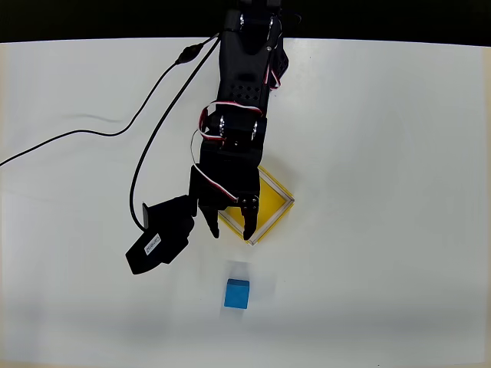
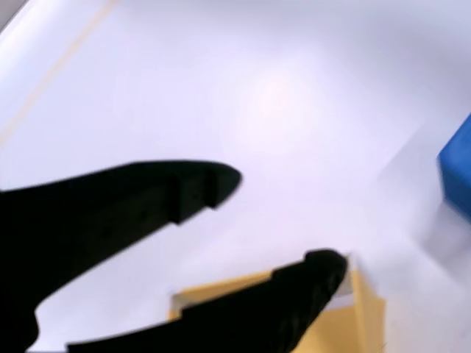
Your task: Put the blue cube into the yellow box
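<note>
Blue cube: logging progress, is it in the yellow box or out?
Out. The blue cube sits on the white table, apart from the yellow box.

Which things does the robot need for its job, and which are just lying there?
Needed for the job:
- blue cube, on the table, apart from the box
- yellow box, partly under the arm
- gripper, open, holding nothing

Just lying about:
- black cable across the white table
</note>
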Controlling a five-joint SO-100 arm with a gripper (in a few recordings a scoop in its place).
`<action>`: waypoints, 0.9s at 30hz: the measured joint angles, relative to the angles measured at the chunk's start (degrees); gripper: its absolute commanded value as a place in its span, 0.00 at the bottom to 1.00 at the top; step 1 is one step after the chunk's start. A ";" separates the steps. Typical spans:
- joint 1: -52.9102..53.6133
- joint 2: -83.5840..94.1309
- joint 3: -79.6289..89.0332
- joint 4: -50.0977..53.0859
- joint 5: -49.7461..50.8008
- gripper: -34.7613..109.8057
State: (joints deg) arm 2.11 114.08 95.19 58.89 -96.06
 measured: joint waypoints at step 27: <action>2.55 -43.95 -24.87 -18.11 5.89 0.53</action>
State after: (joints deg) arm 4.66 70.14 70.31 40.78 -90.18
